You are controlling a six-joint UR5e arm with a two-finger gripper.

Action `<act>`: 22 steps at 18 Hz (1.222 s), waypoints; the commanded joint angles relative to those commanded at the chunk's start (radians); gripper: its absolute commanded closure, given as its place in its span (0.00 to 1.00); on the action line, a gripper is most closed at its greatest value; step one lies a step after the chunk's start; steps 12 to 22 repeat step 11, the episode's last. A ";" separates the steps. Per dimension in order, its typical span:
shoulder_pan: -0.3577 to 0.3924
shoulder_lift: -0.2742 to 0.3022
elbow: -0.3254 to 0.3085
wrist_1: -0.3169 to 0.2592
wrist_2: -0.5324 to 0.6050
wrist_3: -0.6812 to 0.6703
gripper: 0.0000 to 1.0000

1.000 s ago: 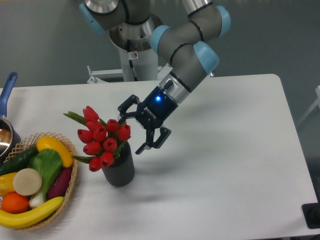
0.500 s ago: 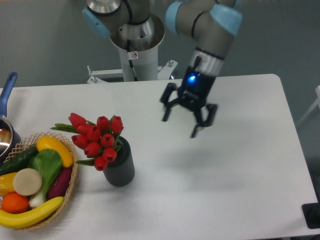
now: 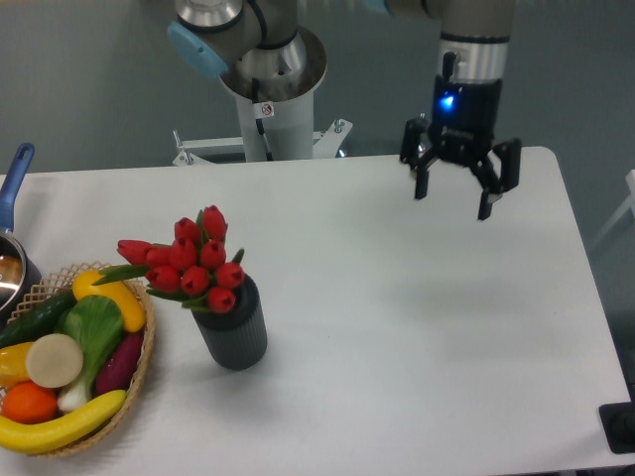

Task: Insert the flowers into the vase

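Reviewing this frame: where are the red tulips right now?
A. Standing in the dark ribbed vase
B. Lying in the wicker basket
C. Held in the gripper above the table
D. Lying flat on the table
A: the tulips rise from the mouth of the vase, while the gripper hangs open and empty far off to the right.

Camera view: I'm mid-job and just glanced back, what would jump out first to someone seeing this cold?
The flowers stand out first: a bunch of red tulip buds set in the vase at the table's front left, leaning left toward the wicker basket of colourful fruit and vegetables. Next is the gripper, open and empty, with a blue light glowing above it, hanging over the table near its far right edge, well apart from the vase.
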 joint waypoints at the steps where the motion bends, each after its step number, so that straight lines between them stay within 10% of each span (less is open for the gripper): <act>1: 0.018 0.005 0.009 -0.035 0.002 0.035 0.00; 8: 0.152 0.052 0.014 -0.187 0.003 0.361 0.00; 22: 0.155 0.054 0.012 -0.189 0.000 0.362 0.00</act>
